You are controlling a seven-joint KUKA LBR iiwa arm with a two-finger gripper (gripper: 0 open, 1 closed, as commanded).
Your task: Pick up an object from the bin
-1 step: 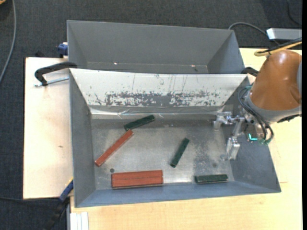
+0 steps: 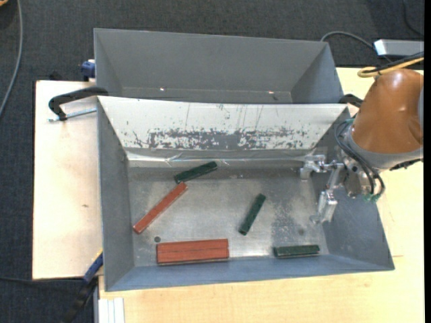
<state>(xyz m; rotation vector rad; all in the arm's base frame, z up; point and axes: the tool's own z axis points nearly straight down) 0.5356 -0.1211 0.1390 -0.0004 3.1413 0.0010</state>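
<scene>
Gripper (image 2: 324,207) seemingly beside right wall (image 2: 363,231)

Grey bin (image 2: 111,180), its back wall (image 2: 222,123) dark-speckled; dark green sticks (image 2: 252,214); red-brown blocks (image 2: 192,251)

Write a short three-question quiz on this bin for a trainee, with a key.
1. How many loose things lie in the bin?
2. True or false: the gripper holds the thin orange stick.
3. Which thing lies nearest to the gripper?
A. the wide red-brown block
B. the dark green stick at the front right
C. the green stick by the back wall

Key:
1. Five.
2. False: the thin orange stick lies on the floor at the left, and the gripper is at the right.
3. B.
</scene>
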